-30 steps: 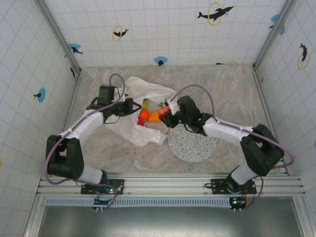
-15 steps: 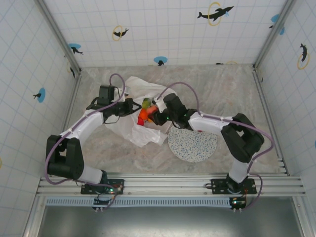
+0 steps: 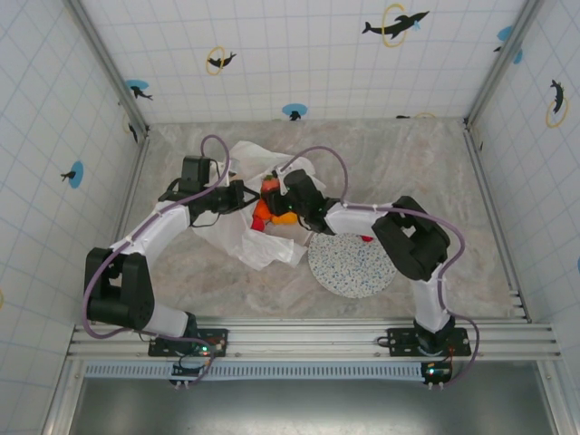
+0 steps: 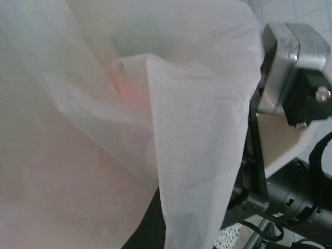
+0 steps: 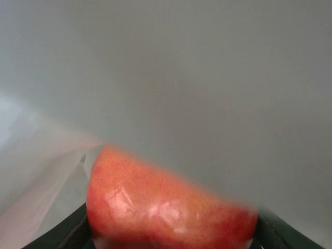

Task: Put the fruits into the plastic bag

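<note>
Marbled table (image 3: 426, 163), tiled walls (image 3: 299, 54). Your right gripper (image 3: 272, 194) clamps a glossy red apple (image 5: 166, 207) at the crinkled plastic bag (image 3: 265, 246); left gripper (image 3: 237, 196) grip unclear.

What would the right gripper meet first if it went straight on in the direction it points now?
Most likely the inner wall of the plastic bag: in the wrist view, pale film lies beyond the red fruit that the right gripper holds. How far away it is cannot be judged.

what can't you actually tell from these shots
- How many fruits lie at the plastic bag: top view, right gripper covers them.
- Whether left gripper is open: left wrist view, bag hides its fingers.
- Kind of red fruit: right wrist view, blurred, cut by bottom edge.
</note>
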